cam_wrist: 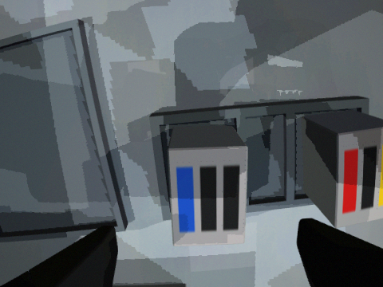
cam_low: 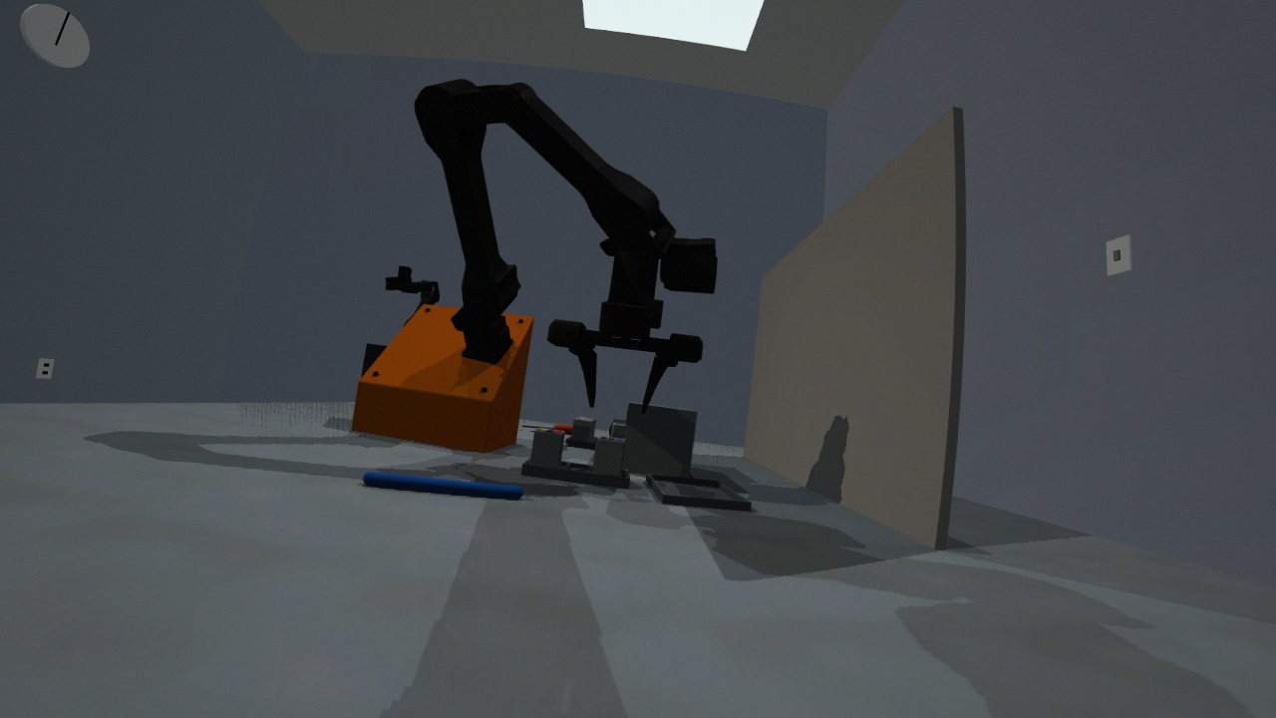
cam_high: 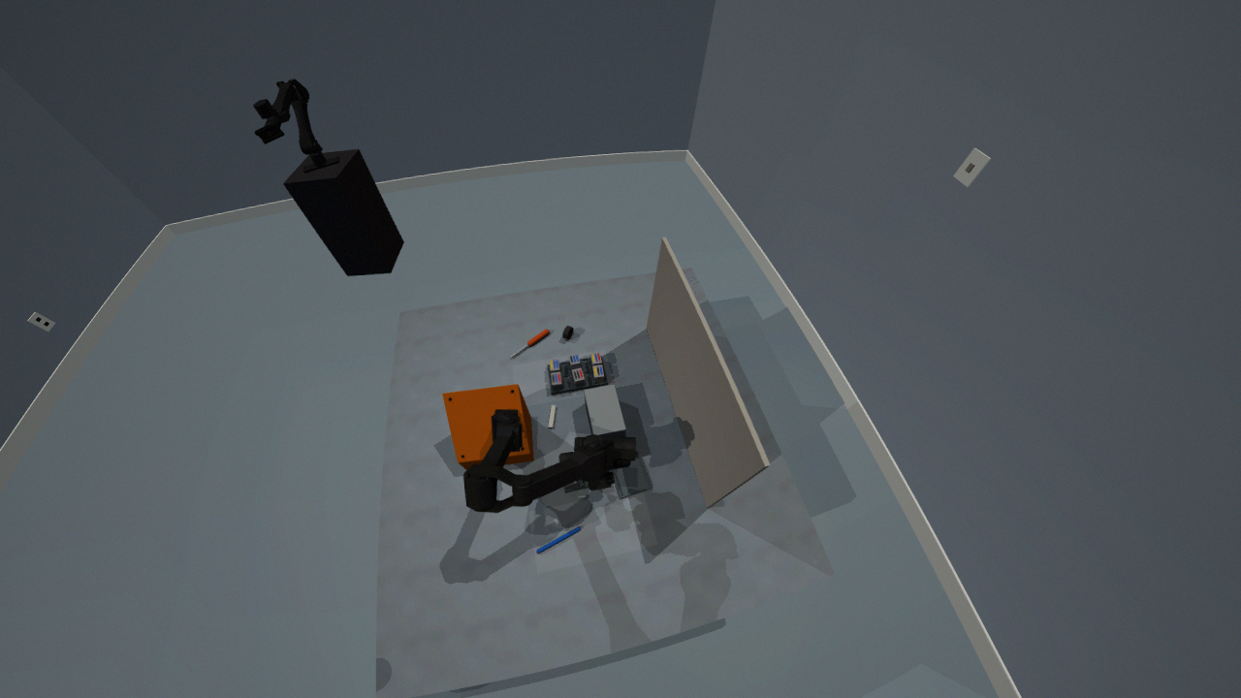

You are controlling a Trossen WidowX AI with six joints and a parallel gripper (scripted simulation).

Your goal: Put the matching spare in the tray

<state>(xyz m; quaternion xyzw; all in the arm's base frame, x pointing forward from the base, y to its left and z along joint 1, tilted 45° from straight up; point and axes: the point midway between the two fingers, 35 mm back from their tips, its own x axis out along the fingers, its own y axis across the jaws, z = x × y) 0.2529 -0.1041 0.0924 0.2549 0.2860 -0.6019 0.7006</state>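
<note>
My gripper is open and empty, pointing down above the small rack. A grey spare with blue, black and black bars stands in the rack's compartment nearest the tray, between my fingertips in the wrist view but below them. A spare with red, black and yellow bars stands at the rack's other end; the middle compartment is empty. The dark-rimmed tray lies empty beside the rack. The mounted grey unit stands behind it; its code is not visible.
A larger rack holds several spares beyond the unit. A tall beige board stands beyond the tray. The orange base, a blue rod, a white block and a screwdriver are also there.
</note>
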